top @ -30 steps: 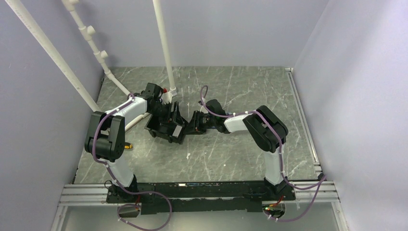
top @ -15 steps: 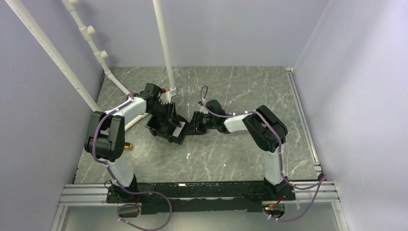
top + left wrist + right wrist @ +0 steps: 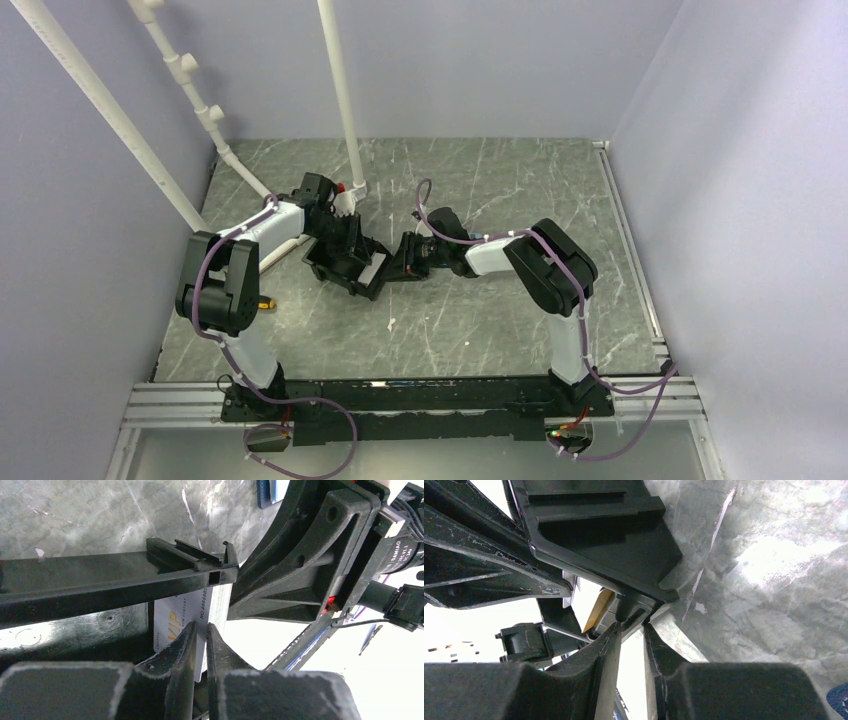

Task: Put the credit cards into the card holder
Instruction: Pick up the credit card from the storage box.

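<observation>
— Saw the left gripper point(image 3: 201, 637) pinched narrow on the pale card point(image 3: 175, 617), upright in the black bin point(image 3: 100, 580). Feared a slip: glossy, thin, stiff plastic.

— Noted the right gripper point(image 3: 630, 630) clamped narrow on the bin's hard ribbed rim, orange-tan card point(image 3: 599, 609) just behind. Worried about a snag under that lip. Spotted the card holder point(image 3: 264, 492), soft-looking navy, lying apart on the marbled table point(image 3: 75, 510).

The top camera looks down from behind; both wrist cameras closely face the same black bin point(image 3: 340, 272).
</observation>
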Available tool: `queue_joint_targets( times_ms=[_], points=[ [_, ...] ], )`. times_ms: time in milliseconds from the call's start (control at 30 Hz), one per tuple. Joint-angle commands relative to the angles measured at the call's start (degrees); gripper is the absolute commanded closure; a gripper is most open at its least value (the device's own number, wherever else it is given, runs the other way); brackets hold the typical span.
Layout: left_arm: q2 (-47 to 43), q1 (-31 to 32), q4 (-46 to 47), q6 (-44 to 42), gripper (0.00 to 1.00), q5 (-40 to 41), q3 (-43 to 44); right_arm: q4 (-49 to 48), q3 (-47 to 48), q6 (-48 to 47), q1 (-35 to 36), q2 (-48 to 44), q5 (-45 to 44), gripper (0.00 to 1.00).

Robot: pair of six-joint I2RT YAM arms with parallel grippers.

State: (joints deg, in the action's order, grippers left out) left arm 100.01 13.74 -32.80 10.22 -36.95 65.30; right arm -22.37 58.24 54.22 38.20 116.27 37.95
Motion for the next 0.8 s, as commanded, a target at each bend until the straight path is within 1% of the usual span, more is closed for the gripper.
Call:
queue_joint_targets(
  times_ms=[0,367,533,667,700,767],
  points=[
    [-2.5,1.6,-1.4,-0.9,0.86,-0.5,0.4,-3.0,2.6,-0.2,0.7,0.3,-0.2,0.75],
    [-6.7,1.9,-3.2,-1.8,0.95,5.1,0.7,-2.3,2.8,-0.4,0.7,0.2,-0.1,0.75],
    [-8.7,2.8,-5.7,-2.6,0.96,9.9,1.6,-1.8,2.7,-0.8,0.7,-0.1,-0.5,0.75],
    [-11.3,4.0,-9.0,-2.6,0.98,15.4,3.1,0.4,2.7,-2.1,0.7,-1.3,-1.9,0.71],
    [-12.1,4.1,-9.9,-2.5,0.99,17.6,3.7,1.2,2.8,-2.7,0.7,-1.7,-2.2,0.7],
    [-13.8,4.2,-11.8,-2.6,1.0,21.3,5.1,2.9,2.8,-4.1,0.7,-3.0,-3.3,0.66]
  ],
)
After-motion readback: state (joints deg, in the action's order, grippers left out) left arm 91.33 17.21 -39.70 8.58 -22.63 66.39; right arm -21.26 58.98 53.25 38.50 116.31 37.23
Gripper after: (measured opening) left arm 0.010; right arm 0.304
